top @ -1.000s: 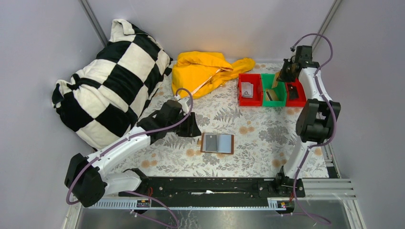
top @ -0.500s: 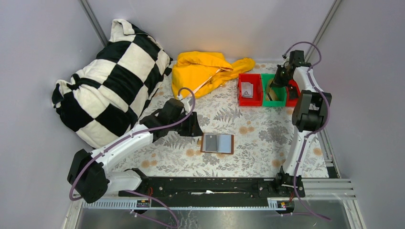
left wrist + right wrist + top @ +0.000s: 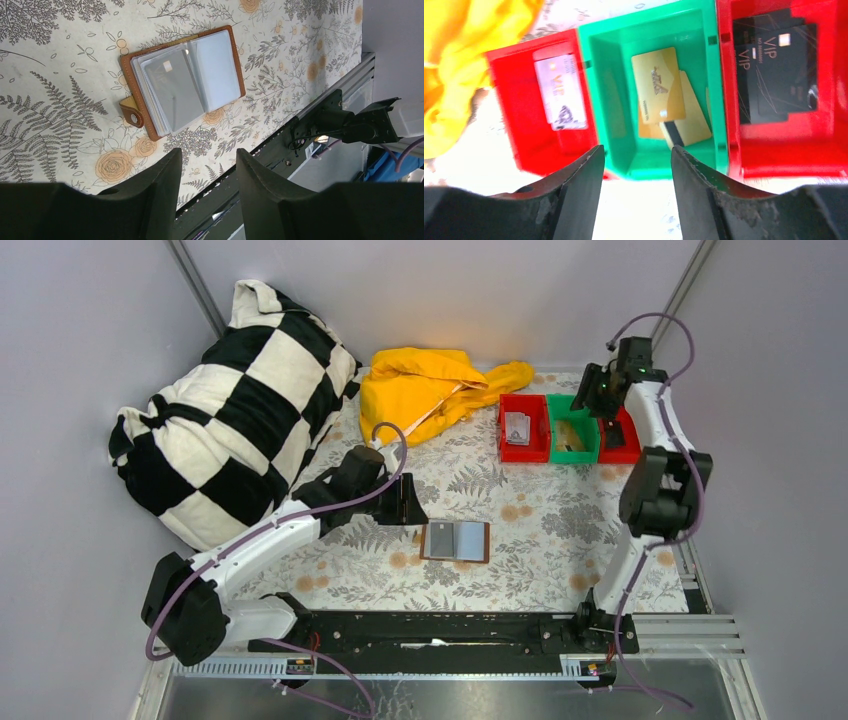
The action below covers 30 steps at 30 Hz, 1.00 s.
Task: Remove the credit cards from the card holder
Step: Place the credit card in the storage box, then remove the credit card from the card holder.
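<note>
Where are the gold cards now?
The gold cards lie in the green bin, right of centre in the top view, directly under the open right gripper.

Pale grey walls (image 3: 90, 300), floral tablecloth (image 3: 540, 530), possibly vinyl

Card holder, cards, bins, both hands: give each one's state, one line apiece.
card holder, open flat on the table
left hand, open, empty
right hand, open, empty, over the green bin
gold cards, lying loose in the green bin
black cards, lying in the right red bin
pale card, lying in the left red bin
</note>
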Motion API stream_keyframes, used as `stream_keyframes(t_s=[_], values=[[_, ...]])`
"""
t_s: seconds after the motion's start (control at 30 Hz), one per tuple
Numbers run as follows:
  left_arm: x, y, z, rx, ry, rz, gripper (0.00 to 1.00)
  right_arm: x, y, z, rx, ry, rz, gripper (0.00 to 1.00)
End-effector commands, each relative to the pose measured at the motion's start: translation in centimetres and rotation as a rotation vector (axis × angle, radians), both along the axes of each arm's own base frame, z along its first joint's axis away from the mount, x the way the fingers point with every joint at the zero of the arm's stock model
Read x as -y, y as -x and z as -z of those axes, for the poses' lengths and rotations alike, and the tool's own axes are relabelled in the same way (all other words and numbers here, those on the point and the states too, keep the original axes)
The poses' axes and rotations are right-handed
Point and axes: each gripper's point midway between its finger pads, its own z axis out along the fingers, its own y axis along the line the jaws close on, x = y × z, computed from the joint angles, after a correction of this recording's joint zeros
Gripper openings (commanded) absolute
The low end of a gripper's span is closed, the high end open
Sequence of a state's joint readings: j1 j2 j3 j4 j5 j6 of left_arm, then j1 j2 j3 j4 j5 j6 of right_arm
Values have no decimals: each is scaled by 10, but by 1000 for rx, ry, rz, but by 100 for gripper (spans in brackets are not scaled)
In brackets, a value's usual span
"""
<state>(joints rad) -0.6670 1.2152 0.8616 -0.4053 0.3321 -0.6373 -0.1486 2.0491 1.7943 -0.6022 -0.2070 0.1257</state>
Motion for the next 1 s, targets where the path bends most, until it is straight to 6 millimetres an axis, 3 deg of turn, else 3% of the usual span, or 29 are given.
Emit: stream_keyframes(t_s=[0.0, 0.07, 0.13, 0.23, 0.3, 0.4, 0.6, 0.97], values=[[-1, -7, 1, 10, 11, -24, 49, -32, 22, -105, 257, -9, -30, 60], [-3, -8, 7, -1, 8, -33, 51, -75, 46, -111, 257, -45, -119, 60], [-4, -9, 15, -17, 6, -39, 51, -129, 76, -103, 237, -79, -214, 60], [-4, -9, 29, -54, -9, -47, 52, -199, 128, -76, 204, -181, -333, 56], [-2, -6, 39, -85, -13, -41, 52, -232, 163, -53, 156, -225, -397, 53], [1, -4, 45, -107, -4, -33, 52, -261, 209, -24, 89, -276, -451, 50], [11, -3, 58, -141, 2, -6, 53, -269, 268, 24, -19, -331, -449, 45], [25, 4, 76, -168, -26, 25, 56, -252, 278, 65, -84, -267, -391, 48]])
